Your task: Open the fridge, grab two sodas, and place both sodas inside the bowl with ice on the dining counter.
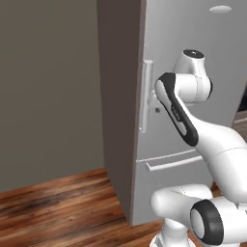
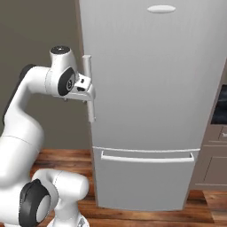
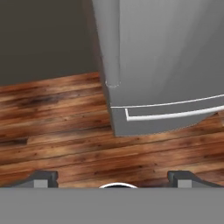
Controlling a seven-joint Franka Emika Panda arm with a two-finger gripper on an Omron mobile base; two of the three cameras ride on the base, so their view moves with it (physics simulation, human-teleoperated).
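Reaching from the left with jaws spread wide, the gripper sits beside the vertical handle of the fridge, whose door looks shut, so opening, fetching sodas and filling the bowl all remain.

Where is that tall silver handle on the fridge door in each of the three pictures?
Left base view: the vertical handle is at centre, on the door's left edge.
Right base view: upper left of centre, beside the end effector.
Hand view: top centre, its lower end.
Shared landmark: the drawer's bar handle.
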